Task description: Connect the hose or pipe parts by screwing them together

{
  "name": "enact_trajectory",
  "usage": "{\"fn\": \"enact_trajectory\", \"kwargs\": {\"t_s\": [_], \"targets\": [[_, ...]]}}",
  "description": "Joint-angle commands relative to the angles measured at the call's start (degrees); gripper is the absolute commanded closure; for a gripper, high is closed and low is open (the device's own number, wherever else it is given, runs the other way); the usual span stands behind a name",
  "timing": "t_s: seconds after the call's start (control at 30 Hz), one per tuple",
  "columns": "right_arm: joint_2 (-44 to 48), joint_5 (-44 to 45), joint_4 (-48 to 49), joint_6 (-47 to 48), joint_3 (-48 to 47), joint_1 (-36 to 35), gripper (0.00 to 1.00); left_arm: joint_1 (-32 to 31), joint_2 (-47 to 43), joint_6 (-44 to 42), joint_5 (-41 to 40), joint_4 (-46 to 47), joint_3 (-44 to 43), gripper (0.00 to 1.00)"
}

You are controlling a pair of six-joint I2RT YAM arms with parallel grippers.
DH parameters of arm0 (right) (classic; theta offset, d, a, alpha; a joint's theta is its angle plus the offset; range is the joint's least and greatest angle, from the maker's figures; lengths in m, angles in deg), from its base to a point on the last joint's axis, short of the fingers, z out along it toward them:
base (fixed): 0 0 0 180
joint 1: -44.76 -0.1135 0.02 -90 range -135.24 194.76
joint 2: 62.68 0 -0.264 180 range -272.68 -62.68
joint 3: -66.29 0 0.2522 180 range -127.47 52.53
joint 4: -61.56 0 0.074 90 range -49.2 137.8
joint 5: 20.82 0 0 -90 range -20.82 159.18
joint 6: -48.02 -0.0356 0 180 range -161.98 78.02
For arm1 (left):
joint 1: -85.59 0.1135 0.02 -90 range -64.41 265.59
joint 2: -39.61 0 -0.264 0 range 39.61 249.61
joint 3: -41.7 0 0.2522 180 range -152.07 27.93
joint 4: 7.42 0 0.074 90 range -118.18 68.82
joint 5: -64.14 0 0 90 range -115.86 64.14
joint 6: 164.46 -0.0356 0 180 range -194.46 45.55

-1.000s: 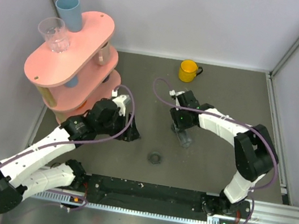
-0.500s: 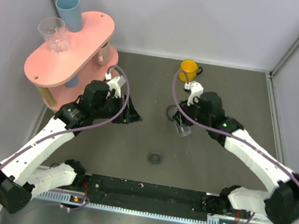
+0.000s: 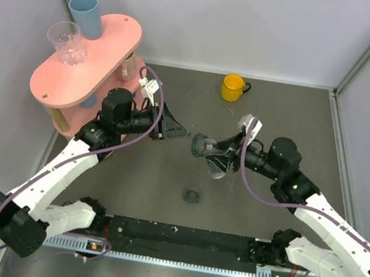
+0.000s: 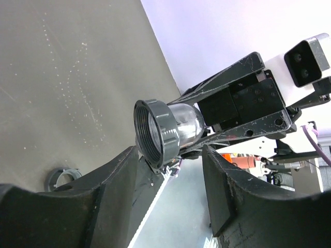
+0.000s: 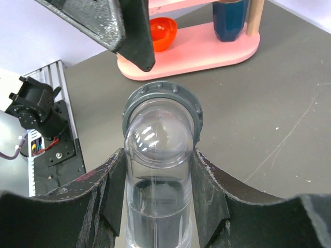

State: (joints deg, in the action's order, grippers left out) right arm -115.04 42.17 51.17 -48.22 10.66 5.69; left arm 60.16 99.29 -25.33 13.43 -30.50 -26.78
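Observation:
My right gripper is shut on a clear elbow pipe part, lifted off the table, with the part's grey threaded collar turned toward the left arm. In the right wrist view the pipe part sits squarely between both pads. My left gripper hangs open and empty, its fingertips a short way from the collar and level with it. A small dark ring nut lies flat on the table below them; it also shows in the left wrist view as the ring nut.
A yellow mug stands at the back centre. A pink three-tier rack at the back left carries a clear cup and a blue cup. The black rail with the arm bases runs along the near edge.
The right arm lifted the pipe part off the table and swung its collar toward the left arm. The left gripper rose, turned to face it and narrowed slightly.

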Motion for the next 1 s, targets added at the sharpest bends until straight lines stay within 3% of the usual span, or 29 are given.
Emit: {"fn": "enact_trajectory", "kwargs": {"t_s": [0.0, 0.4, 0.77, 0.97], "targets": [[1.6, -2.1, 5.1, 0.2, 0.2, -1.4, 0.78, -0.1, 1.6, 1.6, 3.4, 6.2, 0.4, 0.43], [2.3, -1.3, 6.8, -0.1, 0.7, -2.3, 0.8, -1.9, 3.3, 3.4, 5.3, 8.8, 3.7, 0.46], [3.1, -1.3, 7.0, 0.0, 1.7, -2.3, 0.82, -1.9, 3.3, 9.9, 8.9, 19.2, 8.4, 0.46], [3.1, -1.4, 7.0, -0.4, 2.1, -2.4, 0.82, -1.9, 3.6, 13.5, 9.4, 24.8, 10.0, 0.51]]}}
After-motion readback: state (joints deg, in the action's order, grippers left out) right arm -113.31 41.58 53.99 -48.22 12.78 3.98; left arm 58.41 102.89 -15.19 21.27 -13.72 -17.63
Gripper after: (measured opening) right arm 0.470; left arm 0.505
